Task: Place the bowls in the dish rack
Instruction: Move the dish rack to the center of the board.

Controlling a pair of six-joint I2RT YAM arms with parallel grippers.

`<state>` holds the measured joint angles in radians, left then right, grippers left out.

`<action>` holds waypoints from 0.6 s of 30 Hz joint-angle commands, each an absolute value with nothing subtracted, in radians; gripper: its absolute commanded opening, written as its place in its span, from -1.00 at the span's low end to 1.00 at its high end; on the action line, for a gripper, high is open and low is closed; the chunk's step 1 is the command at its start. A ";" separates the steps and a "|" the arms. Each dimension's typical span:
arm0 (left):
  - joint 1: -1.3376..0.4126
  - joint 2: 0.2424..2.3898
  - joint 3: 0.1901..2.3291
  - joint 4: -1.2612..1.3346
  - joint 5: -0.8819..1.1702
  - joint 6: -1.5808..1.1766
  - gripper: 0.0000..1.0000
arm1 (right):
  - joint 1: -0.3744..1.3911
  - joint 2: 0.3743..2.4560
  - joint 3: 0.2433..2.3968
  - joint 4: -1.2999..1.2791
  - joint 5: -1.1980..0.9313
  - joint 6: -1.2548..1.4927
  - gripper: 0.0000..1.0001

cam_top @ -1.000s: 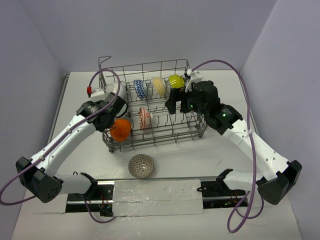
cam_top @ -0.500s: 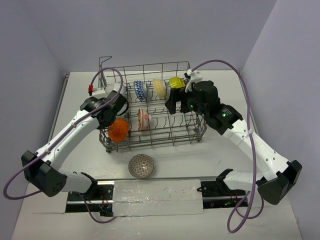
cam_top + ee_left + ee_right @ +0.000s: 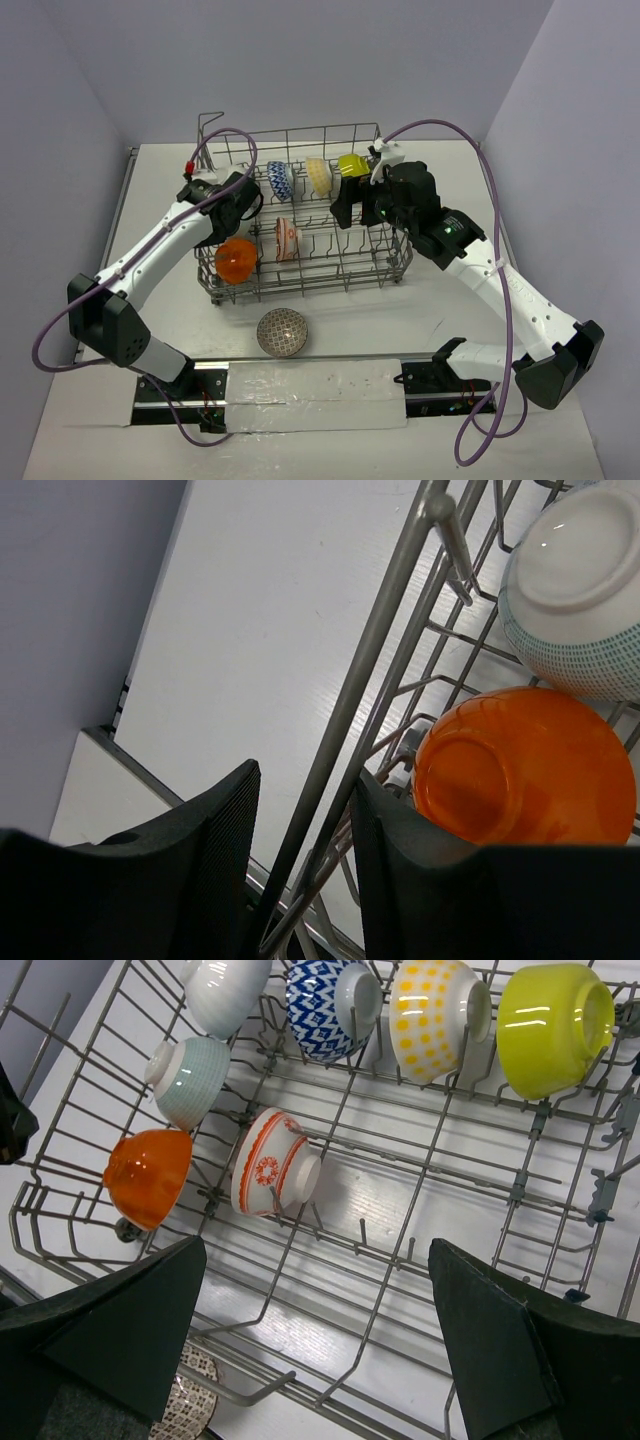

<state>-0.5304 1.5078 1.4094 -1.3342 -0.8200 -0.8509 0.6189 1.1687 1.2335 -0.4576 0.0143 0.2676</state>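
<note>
Top external view, nearest you: the grey patterned bowl (image 3: 282, 332) sits alone on the tabletop (image 3: 380, 320), just in front of the dish rack (image 3: 320, 285) and well apart from both pincers. A purple cable (image 3: 228, 131) arches over the rack's far left corner above the left arm. A second purple cable (image 3: 440, 123) curves over the right arm.

On the left, the rack itself stands in your way. In the left wrist view the left pincer (image 3: 305, 780) is part-spread and pinches nothing, and the rack's rim runs up between its 2 fingers (image 3: 215, 850). The orange bowl (image 3: 525, 765) lies inside the rack just beyond the right-hand finger, its foot turned to the camera. The white-and-teal bowl (image 3: 580, 590) is just past it.

The right pincer (image 3: 315, 1260) is spread wide and empty, hanging over the rack's middle. The red-white bowl (image 3: 265, 1165) lies on its side below it, toward the left finger. Along the far row are the plain white bowl (image 3: 225, 985), blue-white bowl (image 3: 320, 995), yellow-dotted bowl (image 3: 430, 1015) and lime bowl (image 3: 550, 1025).

You have 8 bowls in view: 7 in the rack, 1 on the tabletop.
</note>
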 commanded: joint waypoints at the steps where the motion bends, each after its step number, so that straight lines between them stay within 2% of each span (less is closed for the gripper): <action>1: -0.503 1.517 1.454 -1.304 -0.914 -0.831 -0.09 | 0.614 1.150 1.229 -0.442 0.018 0.264 1.00; 4: -0.495 1.520 1.471 -1.278 -0.908 -0.807 -0.17 | 0.614 1.149 1.227 -0.442 0.018 0.262 1.00; 5: -0.494 1.519 1.471 -1.249 -0.897 -0.793 -0.37 | 0.614 1.147 1.227 -0.442 0.020 0.261 1.00; 11: -0.491 1.519 1.474 -1.241 -0.874 -0.779 -0.92 | 0.614 1.147 1.227 -0.442 0.023 0.262 1.00; 16: -0.489 1.519 1.454 -1.235 -0.891 -0.776 -0.92 | 0.614 1.152 1.227 -0.442 0.015 0.264 1.00; 18: -0.486 1.525 1.454 -1.249 -0.906 -0.784 -0.81 | 0.614 1.154 1.227 -0.440 0.017 0.262 1.00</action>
<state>-0.5190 1.5166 1.4586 -1.1893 -0.6220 -0.7712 0.6189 1.1687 1.2335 -0.4576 0.0143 0.2676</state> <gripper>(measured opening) 0.145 0.997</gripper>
